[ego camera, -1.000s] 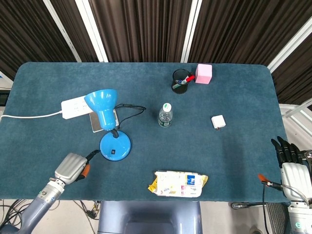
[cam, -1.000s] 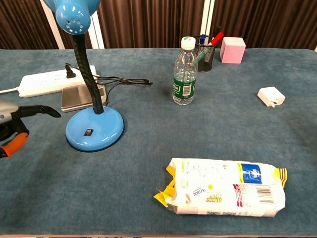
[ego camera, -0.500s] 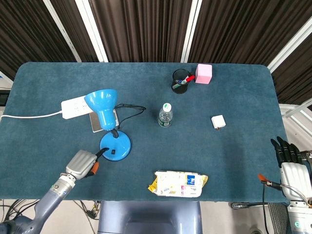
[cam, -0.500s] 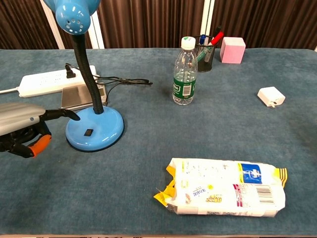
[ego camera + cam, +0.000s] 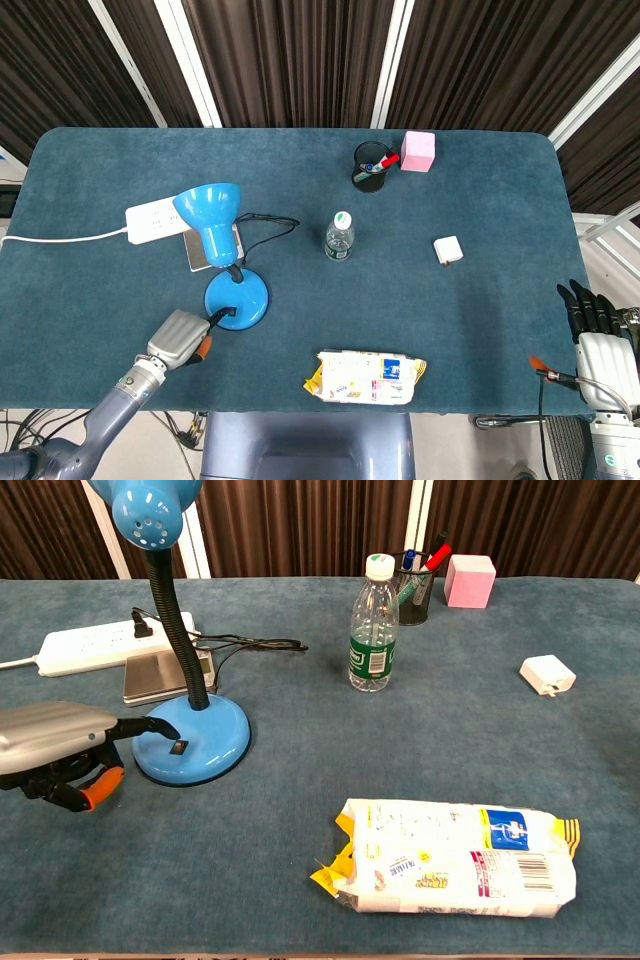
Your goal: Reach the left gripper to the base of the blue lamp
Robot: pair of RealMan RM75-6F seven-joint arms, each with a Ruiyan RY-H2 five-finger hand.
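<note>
Dark curtains with white posts stand behind a blue-covered table (image 5: 480, 320) in the head view. On its left part stands the blue lamp (image 5: 222, 256): the shade is up and the round base (image 5: 237, 302) lies below it on the cloth. The left hand (image 5: 185, 338) comes from the near left edge, and one dark finger (image 5: 221, 316) reaches over the left rim of the base. If it really touches, I cannot tell from this view. A white power strip (image 5: 150, 220) lies behind the lamp, and a grey flat box (image 5: 203, 253) is partly hidden under the shade. Near the middle stands a water bottle (image 5: 340, 236). Further back are a black pen cup (image 5: 371, 166) and, beside it, a pink cube (image 5: 418, 151). A white charger (image 5: 448, 249) lies to the right and a snack packet (image 5: 365, 377) near the front edge. The right hand (image 5: 592, 318) is off the table at the far right, with dark fingers straight and holding nothing.

From the chest view, the left hand (image 5: 62, 750) is low at the left. One finger (image 5: 150, 725) is stretched out, with its tip over the top of the base (image 5: 205, 743) near the small switch, while the other fingers are curled under and hold nothing. The lamp neck rises from the base. The bottle (image 5: 373, 625) stands well apart to the right, and the packet (image 5: 455, 858) lies in front.
</note>
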